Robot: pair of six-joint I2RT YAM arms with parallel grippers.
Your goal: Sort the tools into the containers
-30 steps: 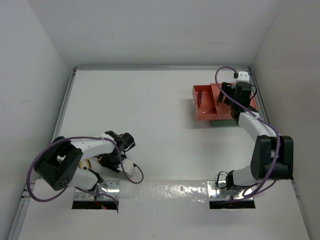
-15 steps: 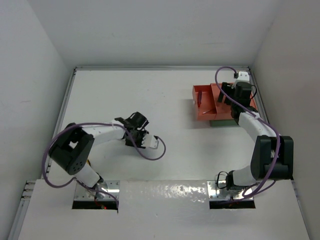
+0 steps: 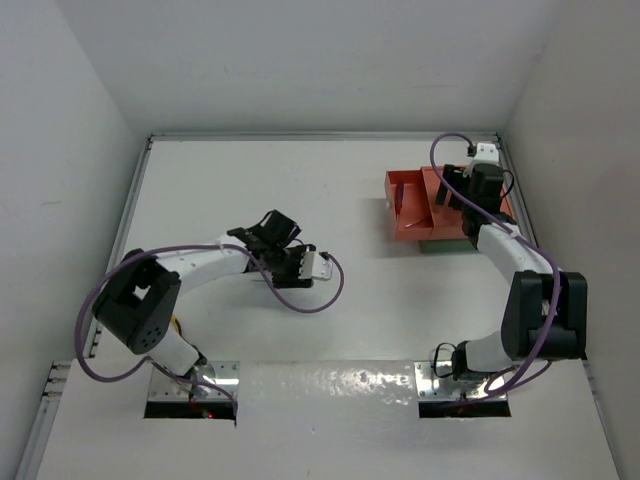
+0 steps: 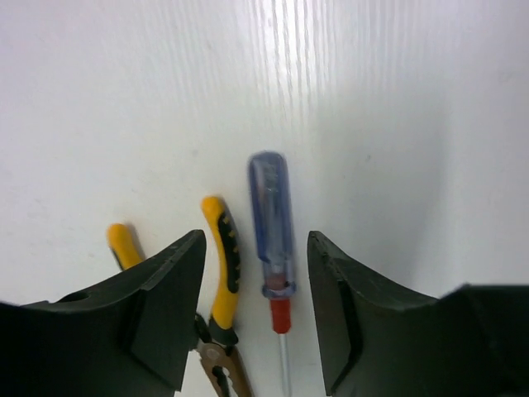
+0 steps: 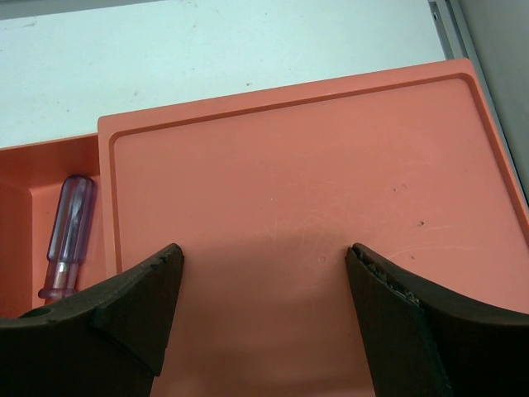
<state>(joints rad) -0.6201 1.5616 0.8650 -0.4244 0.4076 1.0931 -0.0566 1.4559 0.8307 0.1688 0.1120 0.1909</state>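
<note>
Orange-red plastic fills the right wrist view: the tray (image 5: 289, 165) lies straight under the right pincer (image 5: 264, 252), whose jaws stand apart and hold nothing. Beyond its left finger, past the divider (image 5: 106, 198), a purple-handled screwdriver (image 5: 70, 223) lies in the neighbouring compartment. Only the top view shows a green tray (image 3: 440, 245) peeking out from under the orange one, on the near side of that pincer. From above, the screwdriver in the tray is no more than a thin streak. The left pincer (image 3: 290, 262) hangs over the middle of the tabletop (image 3: 300, 170), and what lies beneath it is hidden from above. Its own wrist camera shows it, jaws apart and gripping nothing. A blue-handled screwdriver (image 4: 271, 240) lies between the fingers, its handle pointing away. The pliers (image 4: 221, 273) lie just beside it, close to the left finger, with one yellow handle inside the gap and the other outside it.
</note>
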